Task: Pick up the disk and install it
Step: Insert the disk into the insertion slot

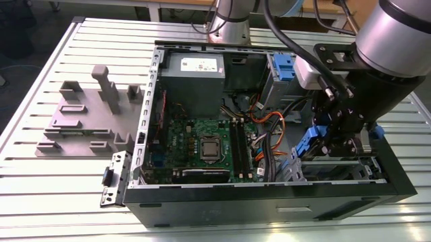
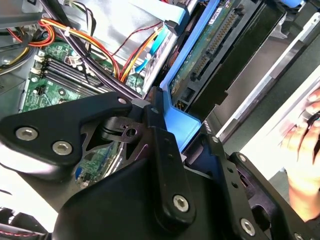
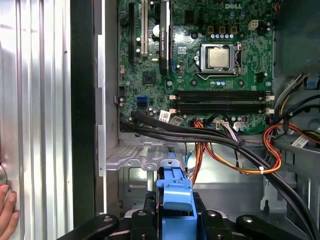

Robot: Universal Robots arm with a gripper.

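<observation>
My gripper (image 1: pixel 331 143) hangs inside the open computer case (image 1: pixel 269 201), at the exterior view's right, just above the metal drive bay (image 1: pixel 336 169). It is shut on the disk (image 1: pixel 310 143), which it holds on edge by its blue side rail. In the second wrist view the disk (image 2: pixel 212 42) shows its green circuit-board underside and connector, with the blue rail clamped between the black fingers (image 2: pixel 167 165). The first wrist view shows the blue rail of the disk (image 3: pixel 175 190) sticking out of the gripper (image 3: pixel 175 217) above the bay's floor.
The motherboard (image 1: pixel 202 143) covers part of the case floor. Orange, yellow and black cables (image 3: pixel 235 150) run close to the gripper. A grey power-supply box (image 1: pixel 192 75) and a blue cage latch (image 1: pixel 281 68) sit at the back. A grey fixture (image 1: pixel 88 118) lies on the slatted table. A hand (image 3: pixel 7 207) rests outside the case.
</observation>
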